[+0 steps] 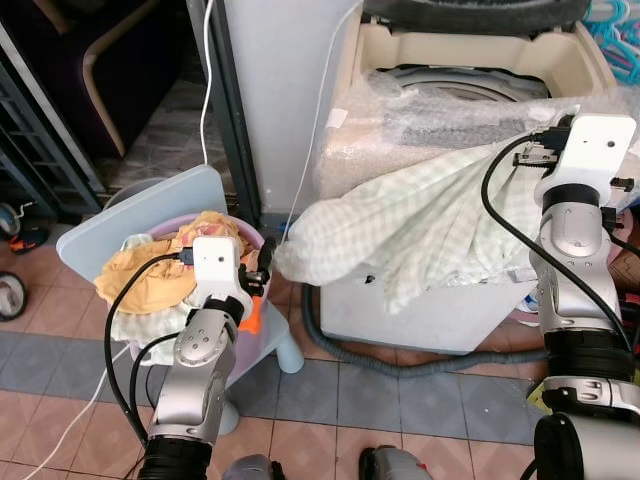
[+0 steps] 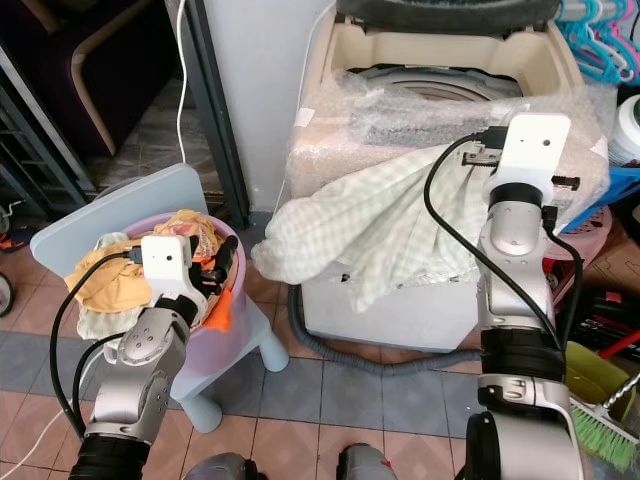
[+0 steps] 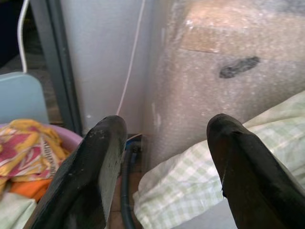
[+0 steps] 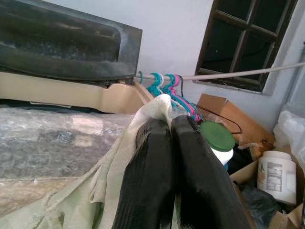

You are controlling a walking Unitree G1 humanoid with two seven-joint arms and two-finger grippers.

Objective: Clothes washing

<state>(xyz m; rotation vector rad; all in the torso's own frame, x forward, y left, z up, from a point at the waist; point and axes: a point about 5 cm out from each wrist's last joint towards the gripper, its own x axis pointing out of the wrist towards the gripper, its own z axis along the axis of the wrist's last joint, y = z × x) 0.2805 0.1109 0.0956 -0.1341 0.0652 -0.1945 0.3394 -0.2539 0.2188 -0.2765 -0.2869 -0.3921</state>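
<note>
**Lifting the checked cloth toward the washer drum**

Hanging from the right tool (image 4: 164,129), the green-and-white checked cloth (image 1: 400,225) draped down the front of the washing machine (image 1: 470,90), its far corner trailing out to a point just beside the left tool (image 3: 162,143). The right tool's two fingers were pressed together on a fold of the cloth, with a tuft of fabric poking out above their tips. That tool sat at the bubble-wrapped front edge of the machine, below the open drum (image 1: 455,85) and the raised lid (image 4: 62,40) beyond it. The left tool's fingers stood apart and empty, with the loose end of the cloth just ahead of them and the pink laundry basket (image 2: 235,300) directly beneath, still heaped with yellow and orange clothes (image 1: 150,270) and resting on a pale blue chair (image 1: 130,210).

Most of the cloth still hung outside the drum, so the step in hand looked like the lift-over. To do it well, the right tool probably needed to rise well clear of the rim before moving forward, so that the hanging length did not drag on the bubble wrap or catch on the machine's edge. The grip should hold until the bulk was over the opening. The left tool was well placed to gather the trailing corner and feed it up. The grey hose (image 1: 400,355) lay on the floor below.
</note>
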